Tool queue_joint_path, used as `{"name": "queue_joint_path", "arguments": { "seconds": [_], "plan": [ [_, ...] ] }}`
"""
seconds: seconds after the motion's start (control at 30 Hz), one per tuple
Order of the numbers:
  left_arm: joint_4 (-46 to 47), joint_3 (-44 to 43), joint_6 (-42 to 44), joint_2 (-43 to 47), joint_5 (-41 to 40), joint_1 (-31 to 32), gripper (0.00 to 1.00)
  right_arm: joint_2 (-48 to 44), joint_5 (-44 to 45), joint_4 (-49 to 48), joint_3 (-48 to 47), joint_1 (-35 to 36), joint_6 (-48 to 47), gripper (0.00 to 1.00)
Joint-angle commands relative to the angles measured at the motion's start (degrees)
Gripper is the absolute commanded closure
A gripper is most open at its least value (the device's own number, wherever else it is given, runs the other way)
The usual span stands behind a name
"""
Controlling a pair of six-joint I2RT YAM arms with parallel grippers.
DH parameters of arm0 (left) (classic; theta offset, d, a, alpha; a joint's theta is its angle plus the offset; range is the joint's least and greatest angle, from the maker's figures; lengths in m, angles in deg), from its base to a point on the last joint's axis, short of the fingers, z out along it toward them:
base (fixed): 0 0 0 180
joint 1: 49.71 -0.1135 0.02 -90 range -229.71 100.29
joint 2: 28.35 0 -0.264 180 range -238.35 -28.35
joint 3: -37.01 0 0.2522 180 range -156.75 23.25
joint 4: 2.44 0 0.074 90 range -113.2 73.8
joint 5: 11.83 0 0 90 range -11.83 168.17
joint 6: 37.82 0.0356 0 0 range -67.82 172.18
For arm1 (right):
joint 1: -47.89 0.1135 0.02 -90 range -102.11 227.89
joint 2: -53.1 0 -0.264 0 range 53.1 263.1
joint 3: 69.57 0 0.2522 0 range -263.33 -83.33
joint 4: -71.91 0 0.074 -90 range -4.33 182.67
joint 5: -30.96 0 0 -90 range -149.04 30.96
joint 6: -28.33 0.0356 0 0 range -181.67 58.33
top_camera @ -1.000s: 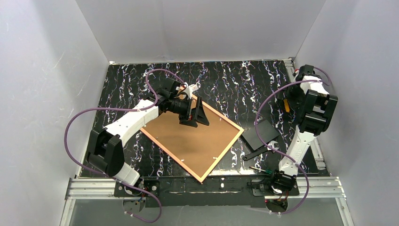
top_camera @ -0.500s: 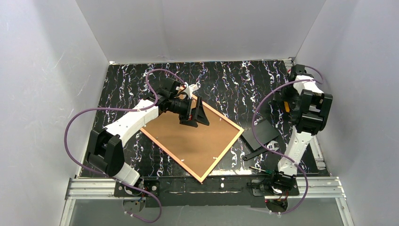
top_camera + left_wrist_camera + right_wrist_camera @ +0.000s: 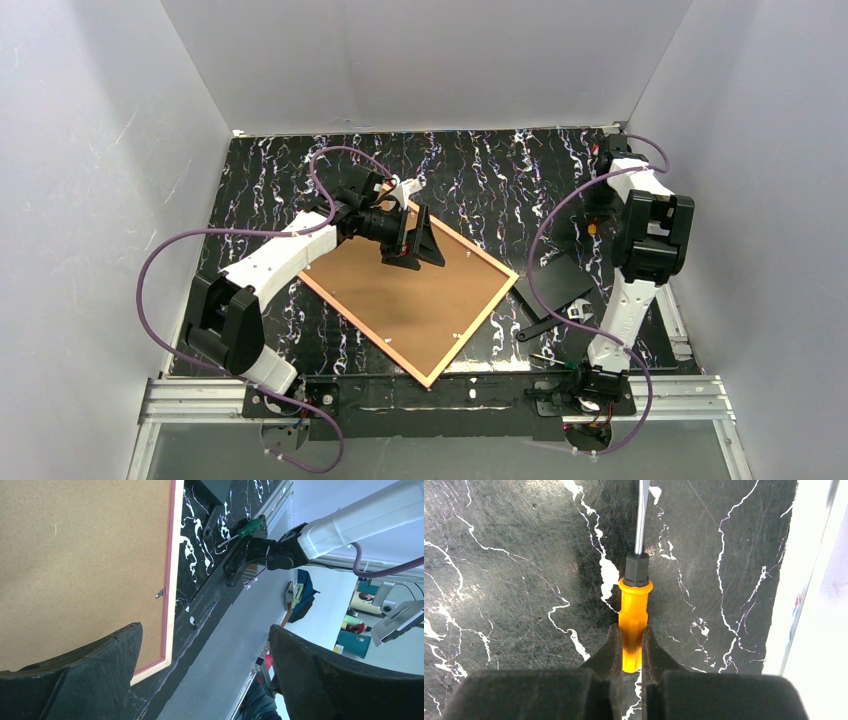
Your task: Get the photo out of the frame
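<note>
Lying back-up near the middle of the table (image 3: 480, 180), the frame (image 3: 475, 328) is seen with its brown board (image 3: 75, 555) uppermost, and the photo is hidden in every view. The left gripper (image 3: 420, 245) is held spread wide over the frame's far corner. Near the table's far right edge, the orange handle of a screwdriver (image 3: 634, 610) is clamped between the fingers of the right gripper (image 3: 630, 650), its shaft pointing away.

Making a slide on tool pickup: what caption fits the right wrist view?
Right pincer shut on the orange-handled screwdriver over the black marbled table.
</note>
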Motion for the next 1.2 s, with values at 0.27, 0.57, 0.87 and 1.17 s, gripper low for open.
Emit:
{"name": "queue_joint_path", "arguments": {
  "seconds": [0.27,0.57,0.87,1.17],
  "plan": [
    [-3.3,0.2,0.6,0.2,1.5,0.2,0.02,-18.7,-11.1,0.3,6.2,-0.2,9.0,0.99],
    [-3.2,1.3,1.5,0.8,-0.1,0.2,0.02,-39.5,-30.6,-5.3,25.1,8.2,12.7,0.99],
    [3.2,6.6,-20.8,4.8,-5.9,0.1,0.03,-58.2,-31.7,-15.1,43.1,27.5,21.2,0.99],
    [22.7,16.8,-51.8,6.5,-9.0,4.4,0.04,-69.2,-24.1,-26.2,56.4,42.7,33.3,0.99]
  ]
}}
